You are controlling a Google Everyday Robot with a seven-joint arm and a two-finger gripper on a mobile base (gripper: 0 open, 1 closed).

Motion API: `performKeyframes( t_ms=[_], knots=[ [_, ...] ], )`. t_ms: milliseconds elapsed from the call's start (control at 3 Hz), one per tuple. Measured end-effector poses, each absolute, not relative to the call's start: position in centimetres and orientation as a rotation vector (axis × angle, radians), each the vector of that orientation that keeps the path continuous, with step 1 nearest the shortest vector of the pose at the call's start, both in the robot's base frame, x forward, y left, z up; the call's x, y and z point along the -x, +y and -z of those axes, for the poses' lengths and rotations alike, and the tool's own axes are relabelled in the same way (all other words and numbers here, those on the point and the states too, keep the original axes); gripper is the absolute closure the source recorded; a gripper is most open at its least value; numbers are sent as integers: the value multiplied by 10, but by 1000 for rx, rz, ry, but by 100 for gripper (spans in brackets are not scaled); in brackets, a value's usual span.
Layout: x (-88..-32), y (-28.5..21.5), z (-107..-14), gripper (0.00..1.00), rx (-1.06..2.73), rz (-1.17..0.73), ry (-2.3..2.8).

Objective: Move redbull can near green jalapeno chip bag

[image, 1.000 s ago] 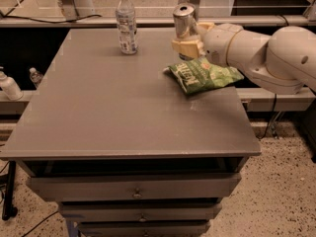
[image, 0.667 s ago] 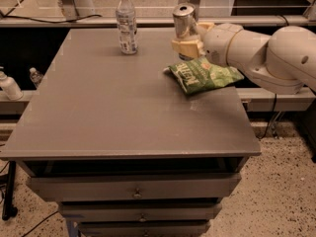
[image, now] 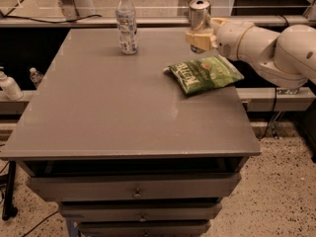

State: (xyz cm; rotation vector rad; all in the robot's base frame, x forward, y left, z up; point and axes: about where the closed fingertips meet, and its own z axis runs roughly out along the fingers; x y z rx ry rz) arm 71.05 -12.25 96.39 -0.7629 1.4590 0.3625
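Note:
The redbull can point(image: 199, 10), slim and silver with a pull-tab top, stands upright in my gripper point(image: 199, 37) over the far right part of the grey table point(image: 123, 112). The gripper's pale fingers are shut around the can's lower half, hiding it. My white arm point(image: 266, 46) reaches in from the right. The green jalapeno chip bag point(image: 205, 74) lies flat on the table just in front of and below the can, near the right edge.
A clear plastic bottle with a white cap point(image: 127, 23) stands at the table's far middle. Two small bottles point(image: 9, 85) sit on a ledge to the left of the table. Drawers point(image: 136, 186) are below the tabletop.
The gripper has moved to the right with the can in it. The chip bag and bottle have stayed put.

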Motion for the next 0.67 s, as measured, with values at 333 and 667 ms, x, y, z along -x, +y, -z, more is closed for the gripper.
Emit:
performKeyframes(
  t_ms=[333,667],
  knots=[
    [-730,-146,-968,100,725,-352,1450],
    [-748,-159,-974,100,705,-358,1431]
  ],
)
